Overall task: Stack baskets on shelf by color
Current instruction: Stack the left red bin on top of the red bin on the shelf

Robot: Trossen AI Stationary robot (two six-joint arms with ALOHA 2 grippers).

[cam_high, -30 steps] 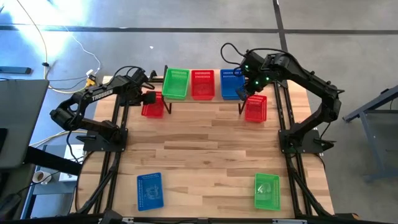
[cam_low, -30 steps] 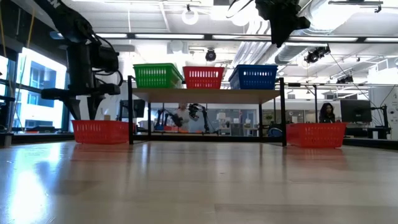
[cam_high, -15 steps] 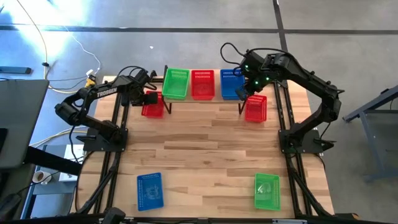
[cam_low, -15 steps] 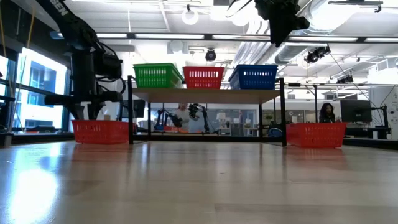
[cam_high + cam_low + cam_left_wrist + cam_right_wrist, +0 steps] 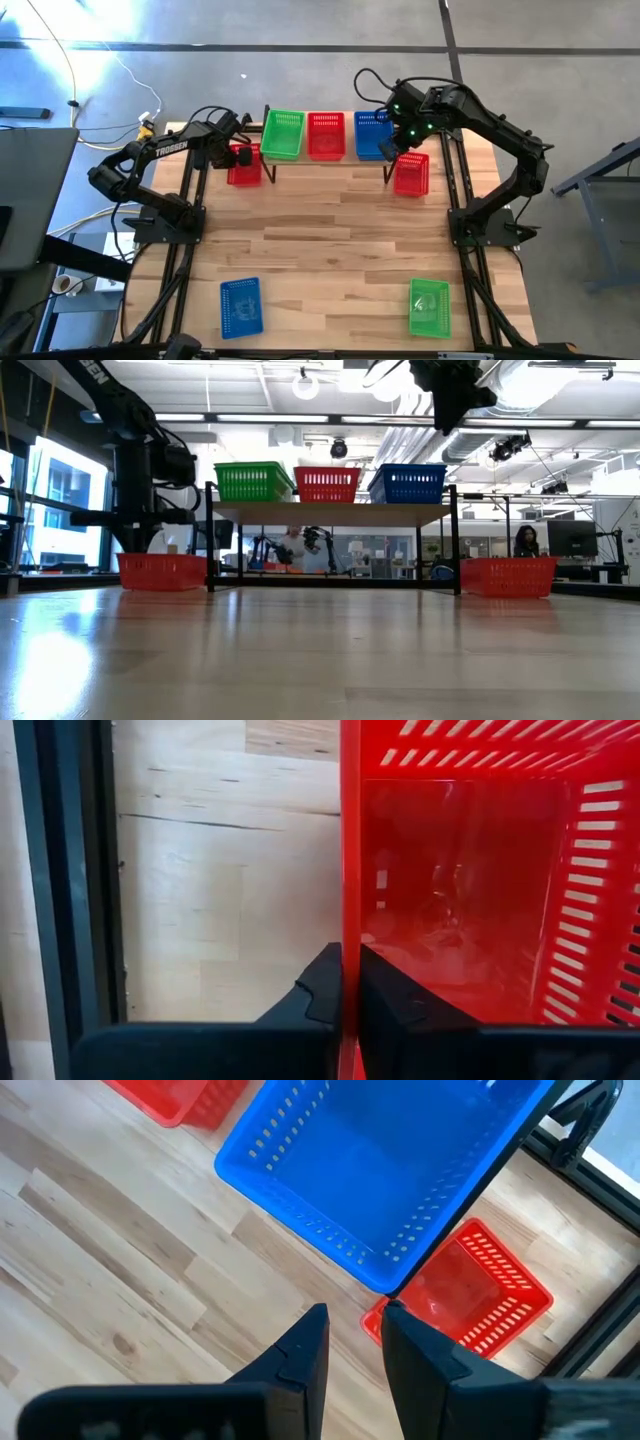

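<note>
The left gripper [image 5: 341,988] is clamped on the rim of the red basket [image 5: 243,167] on the table left of the shelf [image 5: 330,513]; it wants a straight, level lift, while the right gripper [image 5: 348,1342], fingers slightly apart, hovers over the blue basket [image 5: 390,1160].

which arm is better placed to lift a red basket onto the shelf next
Left. The left pincer is already shut on the rim of the red basket beside the shelf. The right pincer hangs empty above the blue basket.
</note>
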